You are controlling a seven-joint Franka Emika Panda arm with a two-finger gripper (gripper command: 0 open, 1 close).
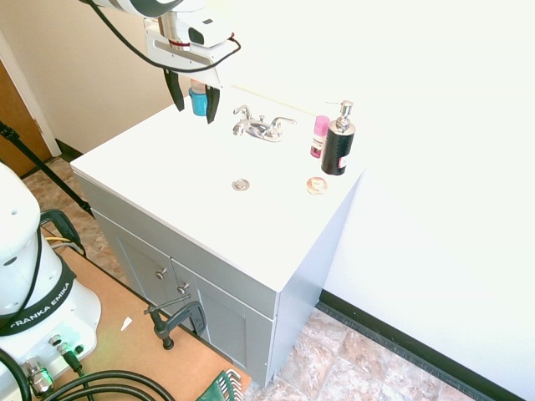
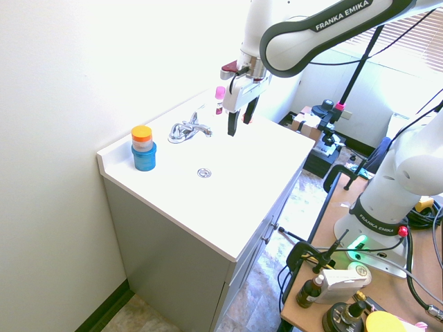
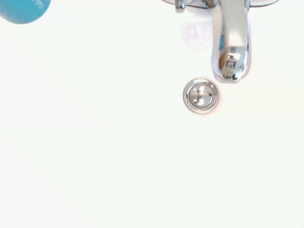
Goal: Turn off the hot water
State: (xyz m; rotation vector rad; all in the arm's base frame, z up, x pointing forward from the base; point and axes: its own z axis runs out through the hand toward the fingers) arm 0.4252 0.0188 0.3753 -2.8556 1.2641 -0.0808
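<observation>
The claw (image 1: 193, 98) hangs above the white sink top (image 1: 167, 180), its fingers spread apart and holding nothing. The chrome tap (image 1: 262, 126) sits at the back of the basin, clear of the claw, spout over the drain (image 1: 241, 184). Glare is strong, but I see no water running. A blue jar (image 2: 144, 155) stands near one side, a black pump bottle (image 1: 338, 142) on the other.

Two high exterior views face the faucet (image 1: 262, 127) from opposite sides; wrist view looks down close.
</observation>
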